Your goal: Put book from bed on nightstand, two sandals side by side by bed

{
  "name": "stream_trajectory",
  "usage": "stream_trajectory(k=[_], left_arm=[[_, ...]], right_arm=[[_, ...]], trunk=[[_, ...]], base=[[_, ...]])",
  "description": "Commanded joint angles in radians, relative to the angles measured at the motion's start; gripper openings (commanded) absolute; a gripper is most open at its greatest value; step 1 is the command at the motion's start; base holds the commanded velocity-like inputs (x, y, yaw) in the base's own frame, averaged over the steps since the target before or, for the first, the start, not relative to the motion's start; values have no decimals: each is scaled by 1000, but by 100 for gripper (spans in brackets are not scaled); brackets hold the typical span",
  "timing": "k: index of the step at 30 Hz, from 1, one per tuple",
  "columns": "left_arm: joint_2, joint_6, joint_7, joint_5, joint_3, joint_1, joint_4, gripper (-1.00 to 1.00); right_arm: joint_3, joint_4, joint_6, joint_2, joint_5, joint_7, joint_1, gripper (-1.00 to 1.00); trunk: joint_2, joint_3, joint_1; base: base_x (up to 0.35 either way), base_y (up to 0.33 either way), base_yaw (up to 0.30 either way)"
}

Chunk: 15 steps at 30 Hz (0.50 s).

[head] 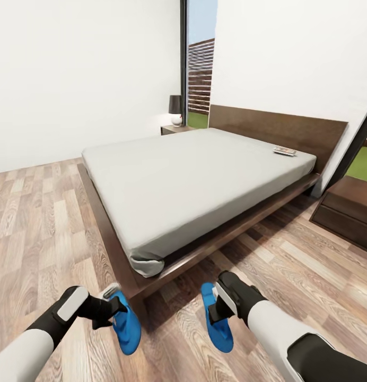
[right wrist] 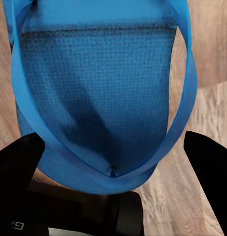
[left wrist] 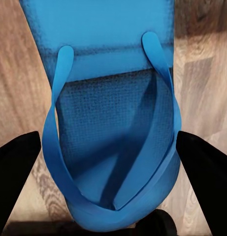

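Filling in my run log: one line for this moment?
left hand: holding left sandal | right hand: holding right sandal | book: on bed

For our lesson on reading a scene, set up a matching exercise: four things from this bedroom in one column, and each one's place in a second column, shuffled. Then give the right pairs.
Things:
1. book
2. lamp
3. left sandal
4. right sandal

Places:
A. held in the right gripper
B. on the mattress near the headboard
C. held in the left gripper, by the bed's corner
D. on the far nightstand

Pairs: 1-B, 2-D, 3-C, 4-A
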State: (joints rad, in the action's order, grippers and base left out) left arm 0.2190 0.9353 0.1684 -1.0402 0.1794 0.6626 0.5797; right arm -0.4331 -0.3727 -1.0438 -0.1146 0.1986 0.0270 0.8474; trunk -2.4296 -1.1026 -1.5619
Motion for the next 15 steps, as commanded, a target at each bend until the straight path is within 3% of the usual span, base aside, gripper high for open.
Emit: stream_trajectory(k=[1, 9, 15], left_arm=[[7, 12, 9, -12, -2, 0, 2, -100], [37, 31, 10, -11, -46, 0, -1, -100], [41, 33, 10, -10, -50, 0, -1, -100]], right_arm=[[-9, 0, -3, -7, -1, 1, 1, -100], [-12, -1, -3, -52, -8, -1, 1, -100], [-12, -5, -3, -60, -24, 0, 2, -100]], trunk=[[0, -1, 0], [-56, -26, -30], [-71, -48, -40]], base=[[0, 0, 0], [0, 0, 0], [0, 0, 0]])
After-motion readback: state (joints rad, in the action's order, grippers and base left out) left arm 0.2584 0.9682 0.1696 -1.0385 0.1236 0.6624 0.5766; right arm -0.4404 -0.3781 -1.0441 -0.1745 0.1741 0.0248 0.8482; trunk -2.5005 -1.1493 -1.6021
